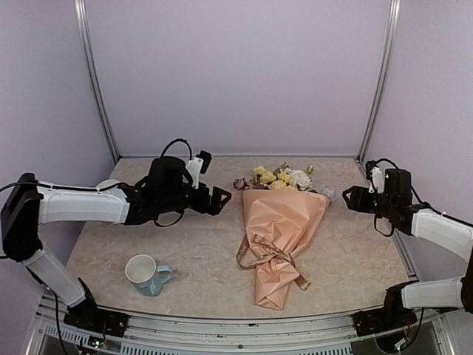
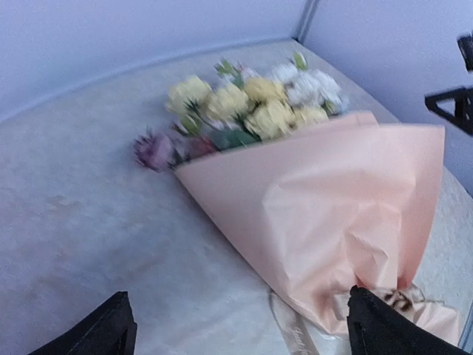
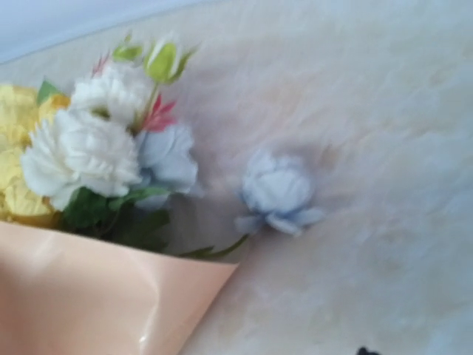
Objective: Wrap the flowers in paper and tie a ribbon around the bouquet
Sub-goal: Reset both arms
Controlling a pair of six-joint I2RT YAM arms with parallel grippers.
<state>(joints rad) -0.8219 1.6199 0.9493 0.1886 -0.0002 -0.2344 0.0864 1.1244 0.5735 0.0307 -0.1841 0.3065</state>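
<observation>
The bouquet [image 1: 277, 237] lies in the middle of the table: yellow, white and pink flowers [image 1: 279, 178] in a cone of peach paper [image 1: 283, 216], blooms toward the back. A tan ribbon [image 1: 267, 257] is tied round the cone's narrow part, its tail [image 2: 294, 334] lying on the table. My left gripper [image 1: 222, 200] hovers left of the blooms, open, its dark fingers [image 2: 103, 333] spread wide with nothing between them. My right gripper [image 1: 352, 198] is off to the right of the blooms, open and holding nothing; only one fingertip [image 3: 366, 352] shows in its wrist view.
A white and pale blue mug [image 1: 148, 275] stands at the front left. One pale blue bloom [image 3: 279, 194] sticks out to the right of the paper on its stem. Lilac walls with metal posts [image 1: 96, 81] close in the table's back and sides.
</observation>
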